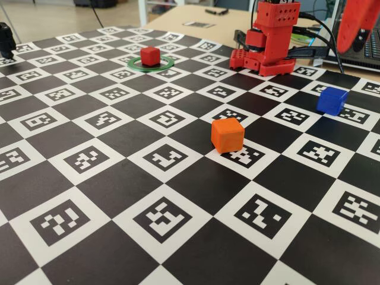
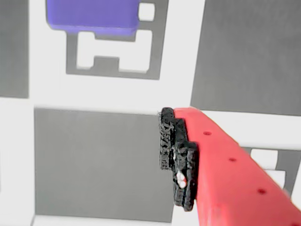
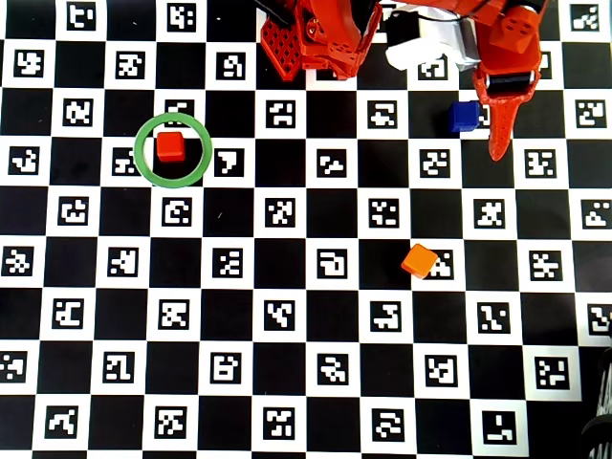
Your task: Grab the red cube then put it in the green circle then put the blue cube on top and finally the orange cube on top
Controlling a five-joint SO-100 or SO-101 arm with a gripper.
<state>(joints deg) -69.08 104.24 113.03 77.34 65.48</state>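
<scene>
Sitting inside the ring (image 3: 172, 149), the red cube (image 3: 170, 146) rests on the desk (image 3: 306, 287); blue cube (image 3: 465, 116) lies just beside the gripper (image 3: 497, 143), whose state I cannot tell; orange cube (image 3: 419, 260) sits well apart from the ring.

Wrist view: blue cube (image 2: 92, 17) cut by top edge; end effector (image 2: 188, 160) half cropped.
</scene>
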